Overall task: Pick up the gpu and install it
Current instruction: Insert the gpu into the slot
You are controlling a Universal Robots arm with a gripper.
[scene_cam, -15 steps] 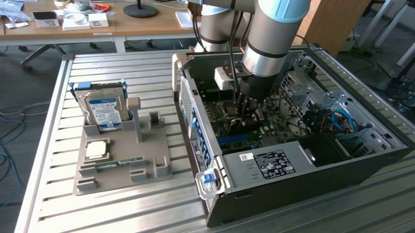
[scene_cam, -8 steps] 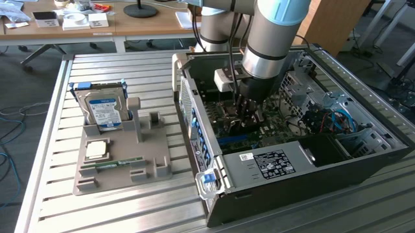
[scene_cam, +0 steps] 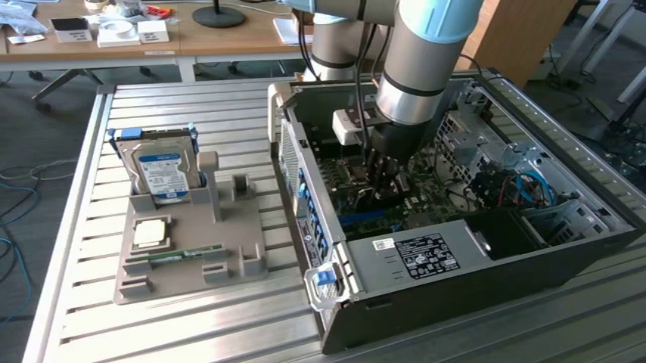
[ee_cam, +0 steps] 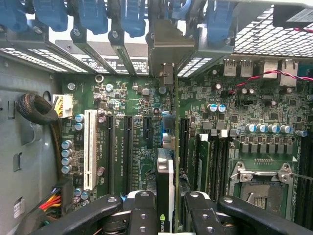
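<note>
In the wrist view the gripper (ee_cam: 171,208) has its two black fingers (ee_cam: 142,210) partly closed, clamped on the gpu (ee_cam: 166,183), which stands on edge between them. The card's thin edge faces the camera, and its long axis runs away from the wrist toward the case's rear bracket slots (ee_cam: 166,49). It hangs over the motherboard (ee_cam: 127,142), in line with the dark expansion slots, well to the right of a white slot (ee_cam: 90,147); whether it is seated in a slot cannot be told. An empty CPU socket (ee_cam: 261,183) lies on the far side of the RAM slots.

In the exterior view, from its left: a grey fixture tray (scene_cam: 192,257) sits on the slatted metal table (scene_cam: 91,318), holding a hard drive (scene_cam: 162,170) upright, a CPU (scene_cam: 150,233) lying flat and a RAM stick (scene_cam: 187,252) lying flat. To the right the open PC case (scene_cam: 474,227) lies on its side, with the arm (scene_cam: 424,60) reaching down into it and the gripper (scene_cam: 389,178) low over the board. A power supply (scene_cam: 424,253) fills the case's near corner. Beyond the table stand wooden desks (scene_cam: 131,41) with small boxes, and cables lie on a grey floor.
</note>
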